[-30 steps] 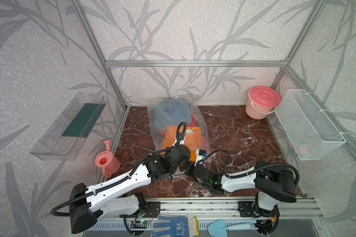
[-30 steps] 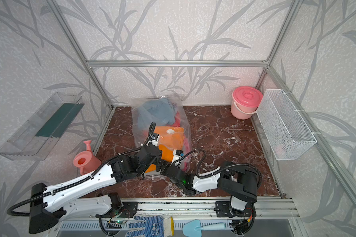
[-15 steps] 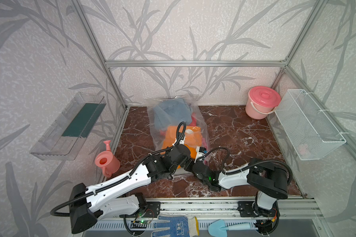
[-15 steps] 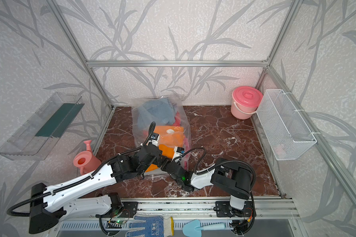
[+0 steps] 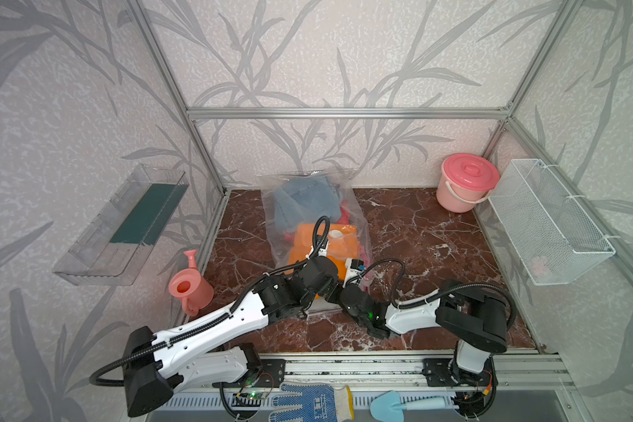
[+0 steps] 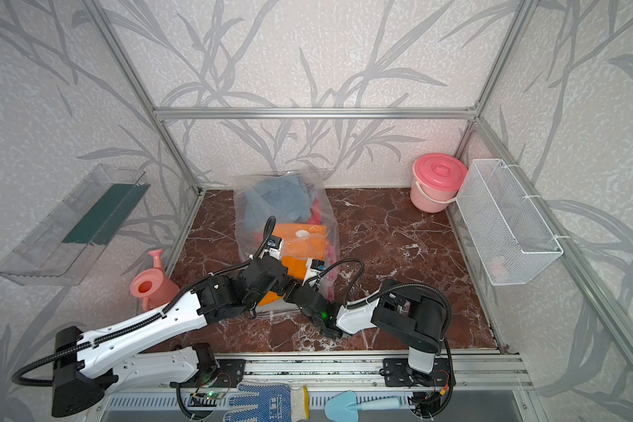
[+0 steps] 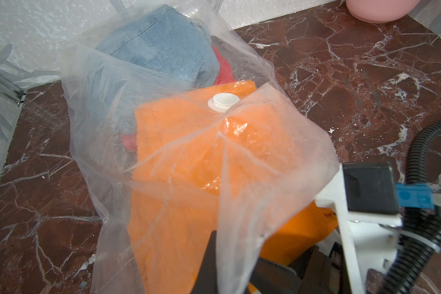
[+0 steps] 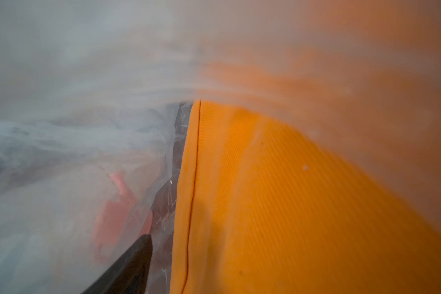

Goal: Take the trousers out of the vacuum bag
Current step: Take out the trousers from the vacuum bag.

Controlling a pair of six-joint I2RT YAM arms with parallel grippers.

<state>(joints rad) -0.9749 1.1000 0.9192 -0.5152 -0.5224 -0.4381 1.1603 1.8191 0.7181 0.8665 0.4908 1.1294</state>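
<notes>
0 out of the bag [image 5: 273,226] so far. Packed inside it: orange trousers [image 5: 348,248] near the mouth, jeans [image 5: 304,199] at the far end, red cloth [image 7: 223,72] in between. Holding the bag's top sheet up with the left pincer [image 7: 220,264], pinched tight on the plastic. Reaching into the mouth with the right pincer [image 6: 294,289], spread wide, 1 finger [image 8: 127,267] just beside the orange edge, nothing gripped. Looks like the grab step. Next: push deeper, get orange cloth between both fingers, squeeze, then pull back out through the mouth without dragging the bag.
</notes>
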